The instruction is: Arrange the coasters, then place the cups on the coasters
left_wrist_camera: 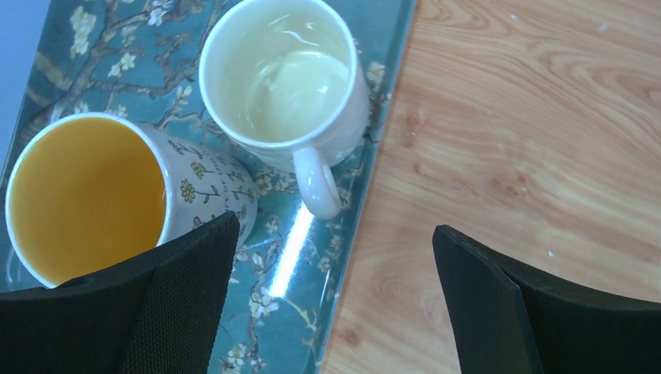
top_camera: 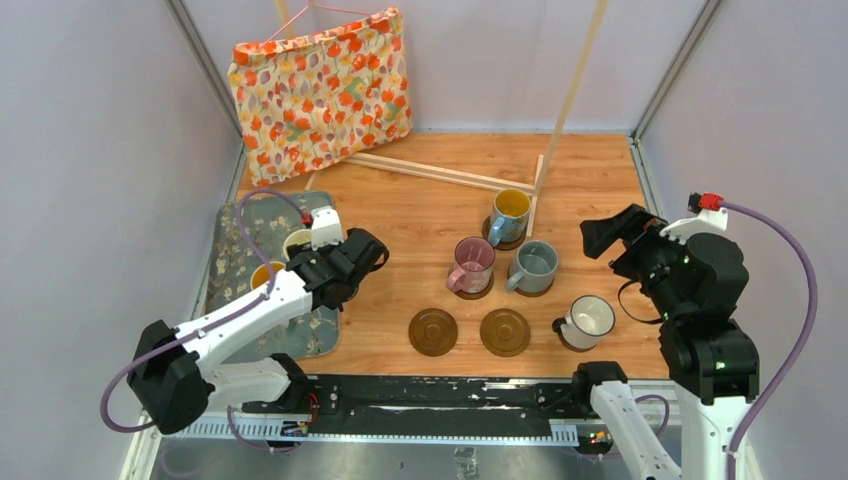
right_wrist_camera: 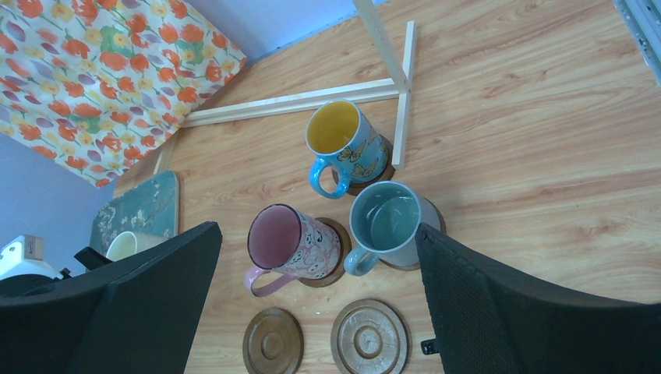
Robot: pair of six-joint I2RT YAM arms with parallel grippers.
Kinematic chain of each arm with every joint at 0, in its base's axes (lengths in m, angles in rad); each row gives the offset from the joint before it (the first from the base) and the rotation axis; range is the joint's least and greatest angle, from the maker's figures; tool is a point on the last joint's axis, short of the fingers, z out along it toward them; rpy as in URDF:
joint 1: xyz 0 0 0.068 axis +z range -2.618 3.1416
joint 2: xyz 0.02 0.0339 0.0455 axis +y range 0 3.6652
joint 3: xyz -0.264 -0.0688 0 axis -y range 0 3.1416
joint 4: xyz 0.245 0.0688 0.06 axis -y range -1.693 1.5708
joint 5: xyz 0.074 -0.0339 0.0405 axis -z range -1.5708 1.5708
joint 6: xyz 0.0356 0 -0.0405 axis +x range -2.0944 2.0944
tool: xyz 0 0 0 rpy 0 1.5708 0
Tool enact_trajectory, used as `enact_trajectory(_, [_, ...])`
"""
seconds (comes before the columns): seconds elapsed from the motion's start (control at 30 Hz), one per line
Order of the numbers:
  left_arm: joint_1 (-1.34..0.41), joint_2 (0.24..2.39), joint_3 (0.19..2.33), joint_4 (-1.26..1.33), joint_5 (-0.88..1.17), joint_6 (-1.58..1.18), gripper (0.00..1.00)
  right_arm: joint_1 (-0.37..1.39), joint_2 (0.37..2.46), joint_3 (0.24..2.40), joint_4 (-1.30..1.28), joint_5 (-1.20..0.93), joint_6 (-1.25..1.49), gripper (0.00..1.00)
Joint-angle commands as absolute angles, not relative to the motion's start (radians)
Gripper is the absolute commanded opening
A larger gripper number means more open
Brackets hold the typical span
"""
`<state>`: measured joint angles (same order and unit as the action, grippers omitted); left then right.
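A bare coaster (top_camera: 433,331) and a second bare coaster (top_camera: 505,331) lie side by side at the lower middle of the top view, near the front edge of the table (top_camera: 600,180). Just above them the pink cup (top_camera: 472,265) and the grey-blue cup (top_camera: 533,266) each stand on a coaster. The blue cup (top_camera: 509,215), yellow inside, sits on another coaster above and between those two. Right of the bare pair stands the white cup with a dark rim (top_camera: 588,320), with a dark disc showing under its base.

Two more cups are at the left of the frame on the patterned mat (top_camera: 235,255). They are the cream cup (left_wrist_camera: 284,86), with its handle toward the mat's right edge, and the cup with the orange inside (left_wrist_camera: 86,195) just beside it.

The left end effector (left_wrist_camera: 335,234) hangs over that edge of the mat, fingers spread wide with nothing between them. The right end effector (top_camera: 605,235), at the right of the frame, is raised above the table, also wide open and holding nothing.

A flowered cloth (top_camera: 320,90) hangs at the upper left. Thin wooden strips (top_camera: 450,172) lie on the table behind the cups.
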<state>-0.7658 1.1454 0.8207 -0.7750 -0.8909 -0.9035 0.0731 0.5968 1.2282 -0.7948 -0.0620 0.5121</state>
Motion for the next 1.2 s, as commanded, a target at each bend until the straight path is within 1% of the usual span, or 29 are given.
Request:
enact_trajectory(0.0, [-0.714, 1.184, 0.814, -0.784, -0.944, -1.040, 0.99, 0.087, 0.578, 1.211, -0.772, -0.086, 0.501, 1.00])
enact_trajectory(0.03, [-0.700, 1.200, 0.812, -0.785, -0.944, -1.059, 0.97, 0.087, 0.576, 1.208, -0.771, -0.087, 0.500, 1.00])
enact_trajectory(0.17, [-0.613, 1.271, 0.801, -0.782, -0.882, -1.136, 0.76, 0.087, 0.567, 1.201, -0.773, -0.086, 0.492, 1.00])
enact_trajectory(0.23, [-0.585, 1.308, 0.803, -0.782, -0.866, -1.149, 0.71, 0.087, 0.562, 1.202, -0.772, -0.081, 0.487, 1.00])
enact_trajectory(0.33, [-0.576, 1.339, 0.806, -0.781, -0.879, -1.172, 0.65, 0.087, 0.557, 1.206, -0.773, -0.077, 0.481, 1.00])
enact_trajectory(0.5, [-0.552, 1.384, 0.805, -0.774, -0.890, -1.203, 0.59, 0.087, 0.550, 1.207, -0.774, -0.073, 0.473, 1.00])
enact_trajectory(0.67, [-0.519, 1.415, 0.791, -0.686, -0.831, -1.170, 0.50, 0.087, 0.545, 1.204, -0.773, -0.076, 0.473, 1.00])
enact_trajectory(0.9, [-0.499, 1.439, 0.773, -0.608, -0.784, -1.120, 0.49, 0.087, 0.535, 1.204, -0.776, -0.081, 0.471, 1.00])
enact_trajectory(1.07, [-0.492, 1.429, 0.756, -0.597, -0.806, -1.130, 0.43, 0.086, 0.532, 1.208, -0.776, -0.089, 0.474, 1.00])
enact_trajectory(1.17, [-0.485, 1.424, 0.752, -0.596, -0.821, -1.132, 0.42, 0.088, 0.530, 1.210, -0.778, -0.091, 0.474, 1.00])
